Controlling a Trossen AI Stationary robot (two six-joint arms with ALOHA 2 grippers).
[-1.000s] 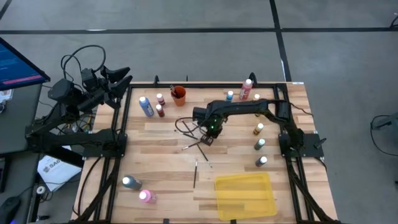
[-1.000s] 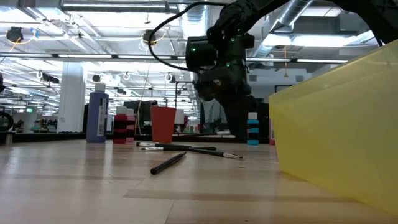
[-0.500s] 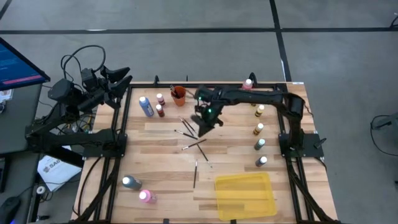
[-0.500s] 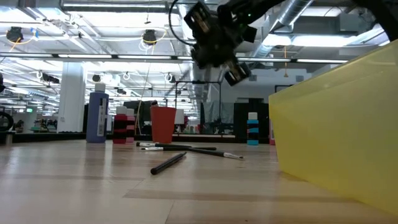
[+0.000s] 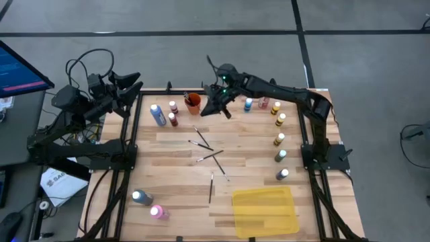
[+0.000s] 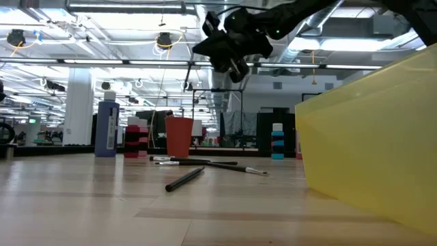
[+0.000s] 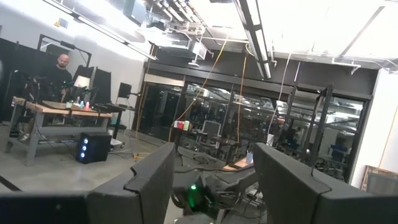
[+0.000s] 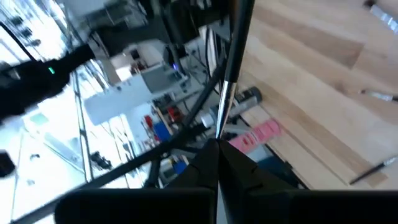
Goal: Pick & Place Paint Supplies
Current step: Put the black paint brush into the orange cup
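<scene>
My right gripper (image 5: pixel 209 107) hangs above the table's far side, next to the orange cup (image 5: pixel 193 102), shut on a thin dark paintbrush (image 8: pixel 231 56). Loose brushes (image 5: pixel 203 140) lie flat mid-table; another (image 5: pixel 210 188) lies nearer. White-capped paint bottles stand upright at far left (image 5: pixel 158 115), along the right edge (image 5: pixel 278 140) and near left (image 5: pixel 158 212). My left gripper (image 7: pixel 214 180) waits open off the table's far left corner (image 5: pixel 131 84). My right gripper (image 8: pixel 216 144) pinches the brush between its two shut fingers, at the bristle end, by the silver ferrule (image 8: pixel 221 121). The fingers come from the table's right, slanting slightly down. The brush sticks out ahead of the fingertips, roughly in line with them, lifted clear of the table.
A flat yellow tray (image 5: pixel 264 212) lies at the near right and fills the right of the low view (image 6: pixel 369 150). The cup (image 6: pixel 179 137) and a blue bottle (image 6: pixel 106 128) stand at the far side. Bare wood lies between the brushes and the tray.
My right gripper has risen from the brushes at mid-table and swung toward the far edge, up to the orange cup. It has rolled and tipped from pointing down to nearly level, staying shut. The brush it holds has been lifted clear; the other brushes lie where they were.
</scene>
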